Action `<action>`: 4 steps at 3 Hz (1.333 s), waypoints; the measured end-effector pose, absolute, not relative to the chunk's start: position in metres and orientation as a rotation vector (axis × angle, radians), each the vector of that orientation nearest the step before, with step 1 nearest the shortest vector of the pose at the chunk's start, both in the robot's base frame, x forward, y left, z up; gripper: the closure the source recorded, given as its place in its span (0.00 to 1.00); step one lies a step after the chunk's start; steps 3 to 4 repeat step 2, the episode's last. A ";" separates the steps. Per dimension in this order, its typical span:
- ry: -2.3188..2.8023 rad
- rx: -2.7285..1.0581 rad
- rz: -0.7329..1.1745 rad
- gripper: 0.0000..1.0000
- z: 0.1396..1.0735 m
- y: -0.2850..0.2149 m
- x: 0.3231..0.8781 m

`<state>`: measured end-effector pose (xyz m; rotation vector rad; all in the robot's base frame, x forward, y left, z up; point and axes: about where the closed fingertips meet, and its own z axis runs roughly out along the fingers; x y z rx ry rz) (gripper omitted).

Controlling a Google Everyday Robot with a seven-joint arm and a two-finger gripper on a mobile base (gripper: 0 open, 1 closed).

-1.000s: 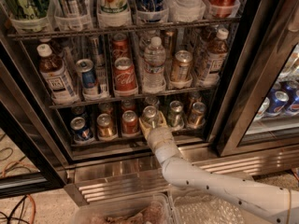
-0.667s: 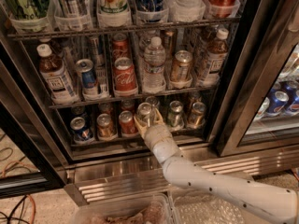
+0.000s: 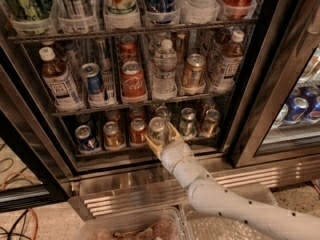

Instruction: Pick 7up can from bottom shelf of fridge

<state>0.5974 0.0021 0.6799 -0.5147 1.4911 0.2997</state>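
The fridge [image 3: 248, 115] stands open, and the white arm [image 3: 235, 206] comes in from about 5 o'clock in the picture, crossing the ribbed steel base [image 3: 130, 194] up to the bottom shelf [image 3: 100, 152]. At its tip the claw [image 3: 161, 137] is closed around the 7up can [image 3: 157, 128]: one tan finger shows at the can's 7 o'clock and the other at its 3 o'clock, both pressed against its sides. The can is upright, silver top showing, at the front edge of the bottom shelf in the fourth lane from the left. Just beside it at 9 o'clock is a red-orange can [image 3: 137, 131], and further along that line a gold-brown can [image 3: 111, 134] and a blue can [image 3: 86, 137]. At its 2 o'clock sit two more short cans [image 3: 187, 120], the farther one [image 3: 210, 122] brownish. On the rack above, at 12 o'clock from the claw, stands a water bottle [image 3: 164, 70], with a red cola can [image 3: 132, 79] to its left and a gold can [image 3: 194, 70] to its right. A neighbouring cooler [image 3: 299, 108] with blue cans shows at 3 o'clock in the picture.
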 end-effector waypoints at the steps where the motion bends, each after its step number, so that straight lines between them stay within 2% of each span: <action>1: 1.512 -0.537 0.308 1.00 0.681 -0.012 0.566; 2: 1.517 -0.561 0.327 1.00 0.684 -0.018 0.545; 4: 1.517 -0.561 0.327 1.00 0.684 -0.018 0.545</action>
